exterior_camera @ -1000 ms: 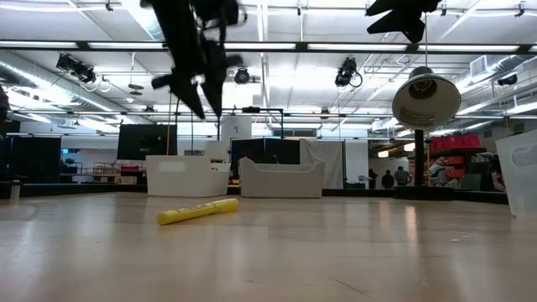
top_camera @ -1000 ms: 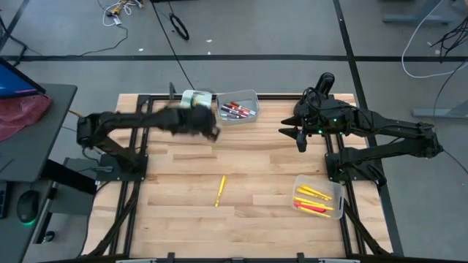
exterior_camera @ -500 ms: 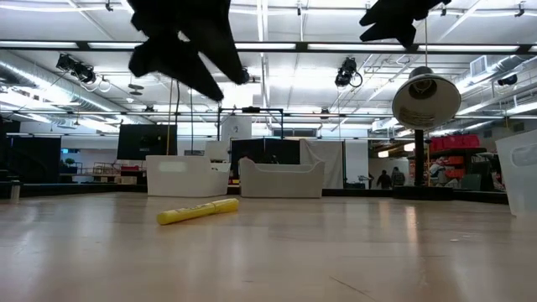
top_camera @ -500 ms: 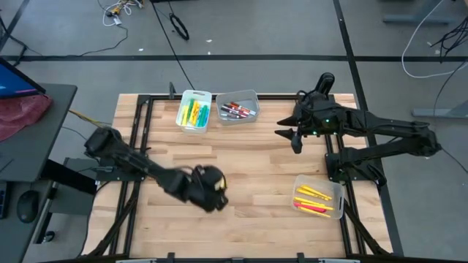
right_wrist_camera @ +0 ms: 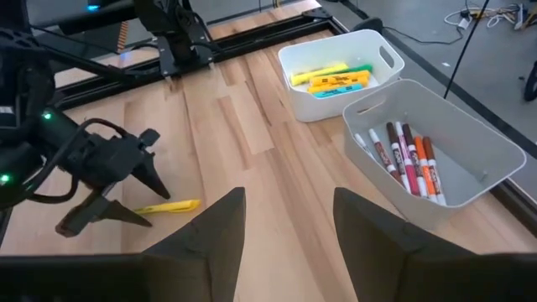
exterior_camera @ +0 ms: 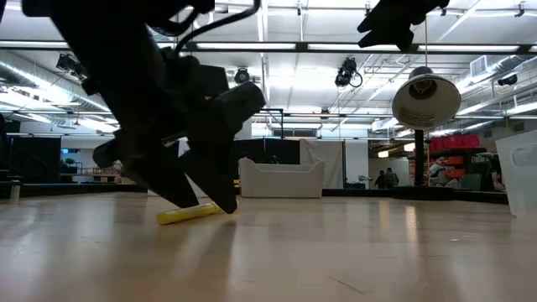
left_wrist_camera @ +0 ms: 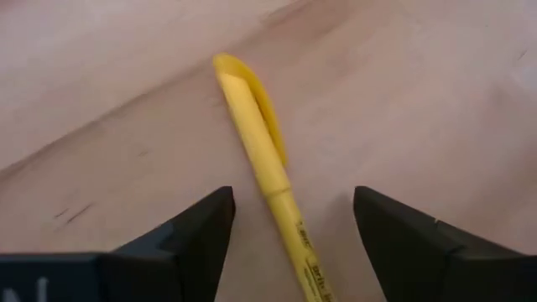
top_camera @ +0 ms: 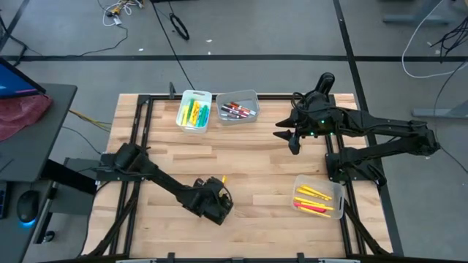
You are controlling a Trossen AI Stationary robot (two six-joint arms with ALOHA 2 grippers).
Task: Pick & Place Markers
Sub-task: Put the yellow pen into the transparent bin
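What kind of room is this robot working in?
Probably a big robotics lab or workshop. The pale wooden table stands on a bare grey floor with loose cables trailing over it, a high ceiling of pipes and hanging lamps shows behind, and white plastic bins hold coloured markers for practice.

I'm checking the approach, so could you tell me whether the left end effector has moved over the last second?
Yes. The left end effector has swung away from the two bins at the table's far edge and now straddles the yellow marker.
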